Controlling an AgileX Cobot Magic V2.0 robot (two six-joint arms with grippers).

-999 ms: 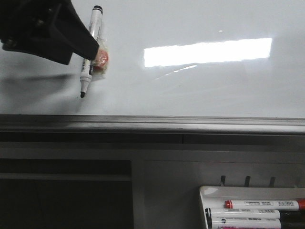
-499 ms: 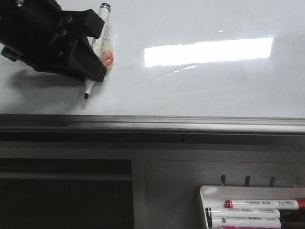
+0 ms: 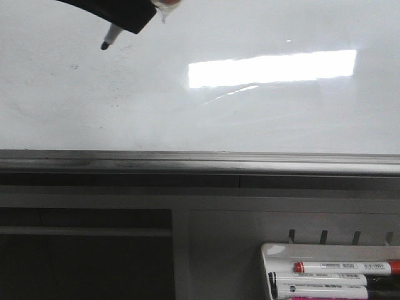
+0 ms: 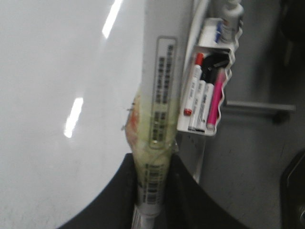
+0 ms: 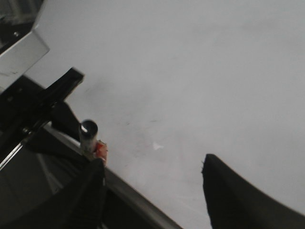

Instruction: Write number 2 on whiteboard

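Observation:
The whiteboard (image 3: 250, 112) is glossy white with a grey metal lower frame edge (image 3: 200, 161). No number 2 shows on it, only a tiny dark speck (image 3: 74, 66). My left gripper (image 3: 119, 12) is at the top left of the front view, shut on a black-tipped marker (image 3: 107, 41) wrapped in tape; its tip points down-left over the board. In the left wrist view the marker (image 4: 162, 95) runs out from between the fingers of the left gripper (image 4: 152, 167). My right gripper (image 5: 152, 164) is open and empty over the board (image 5: 190, 71), out of the front view.
A small white marker tray (image 3: 275, 250) holding several markers (image 3: 344, 267) hangs below the board at the lower right; it also shows in the left wrist view (image 4: 209, 81). A dark opening (image 3: 87, 256) lies under the frame at the left.
My left gripper has carried the marker up the board, from near the lower frame edge to the top left. The tip is now higher and angled down-left.

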